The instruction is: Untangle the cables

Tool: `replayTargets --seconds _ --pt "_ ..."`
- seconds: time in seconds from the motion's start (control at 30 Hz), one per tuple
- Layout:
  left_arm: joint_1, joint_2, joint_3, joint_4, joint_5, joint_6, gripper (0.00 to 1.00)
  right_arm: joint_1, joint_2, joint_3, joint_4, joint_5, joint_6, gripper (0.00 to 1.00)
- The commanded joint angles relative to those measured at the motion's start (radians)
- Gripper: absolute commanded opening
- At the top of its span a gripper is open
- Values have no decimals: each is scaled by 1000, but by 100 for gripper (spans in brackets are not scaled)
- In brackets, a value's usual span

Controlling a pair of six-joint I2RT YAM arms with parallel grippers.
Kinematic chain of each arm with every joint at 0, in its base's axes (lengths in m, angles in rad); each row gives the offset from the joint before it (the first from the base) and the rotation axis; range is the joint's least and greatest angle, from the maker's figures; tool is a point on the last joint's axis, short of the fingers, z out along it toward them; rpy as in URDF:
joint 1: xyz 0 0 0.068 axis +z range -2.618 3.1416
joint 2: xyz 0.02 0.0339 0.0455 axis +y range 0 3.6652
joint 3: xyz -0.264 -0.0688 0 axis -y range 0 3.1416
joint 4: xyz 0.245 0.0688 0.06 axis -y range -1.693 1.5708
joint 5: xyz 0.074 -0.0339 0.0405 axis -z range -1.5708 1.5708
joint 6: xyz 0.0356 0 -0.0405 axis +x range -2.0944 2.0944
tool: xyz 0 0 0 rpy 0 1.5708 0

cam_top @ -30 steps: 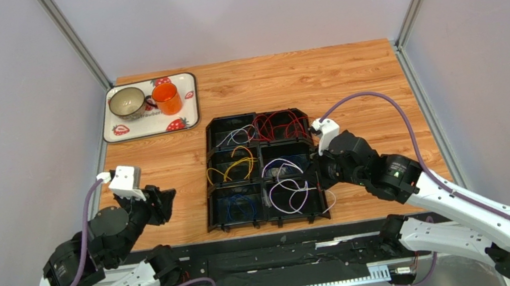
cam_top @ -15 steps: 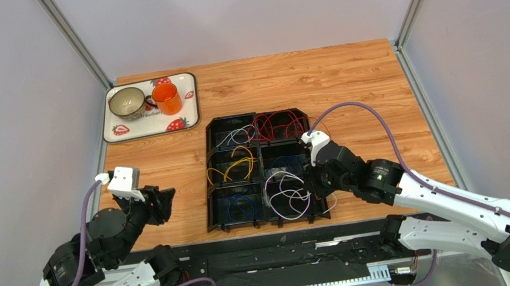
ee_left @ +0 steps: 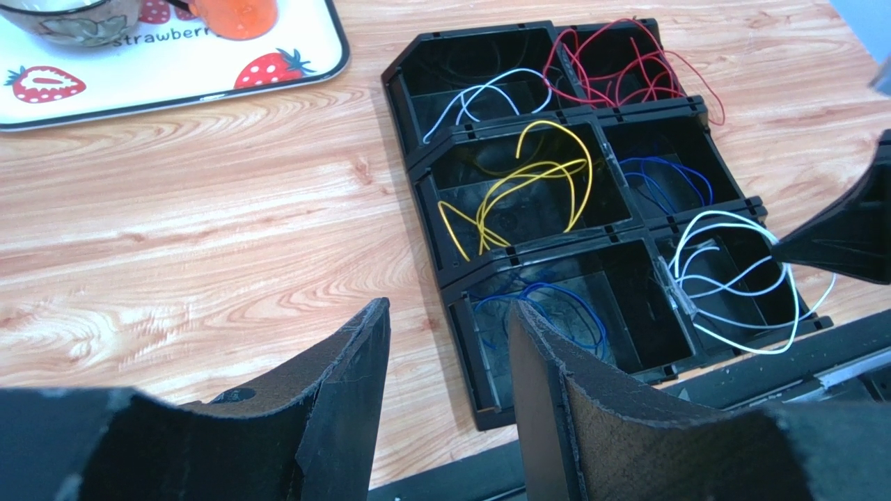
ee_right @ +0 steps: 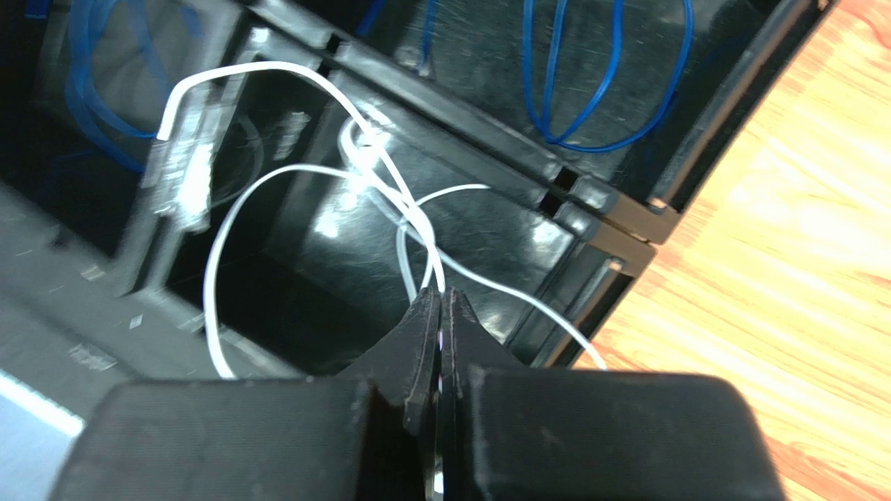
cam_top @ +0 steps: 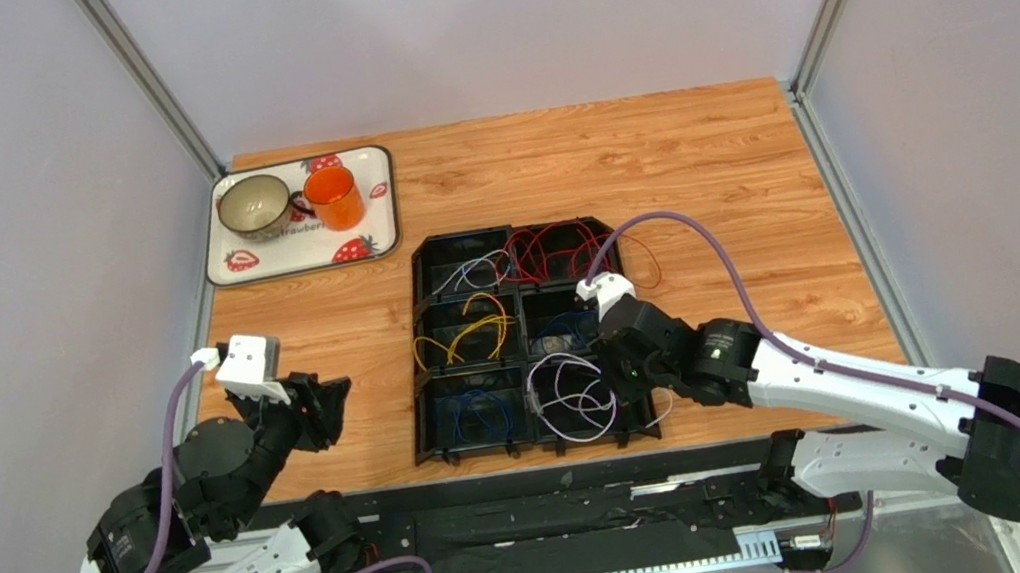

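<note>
Your right fingers are pinched together on a hair-thin white cable, looped above the near-right cell of the glossy black plastic tray. The other cables, in red, yellow and blue, curl in other cells. Your left fingers stand apart, empty, over the wood-grain surface.

A strawberry-print tray is sitting at the far left of the wooden counter, carrying a grey-green mug and an orange cup side by side. A black six-compartment organizer is lying mid-counter, toward the near edge.
</note>
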Motion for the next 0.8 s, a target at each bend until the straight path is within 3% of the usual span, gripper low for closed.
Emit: replayTargets --seconds 0.0,0.3,0.77 --pt "-6 -12 -6 30 -12 18 54 7 62 37 11 107 1 0" --pt "-6 -14 -7 33 -7 21 54 13 181 93 -86 254 -1 0" --pt "-6 -19 -9 35 -6 22 54 97 157 92 -57 175 1 0"
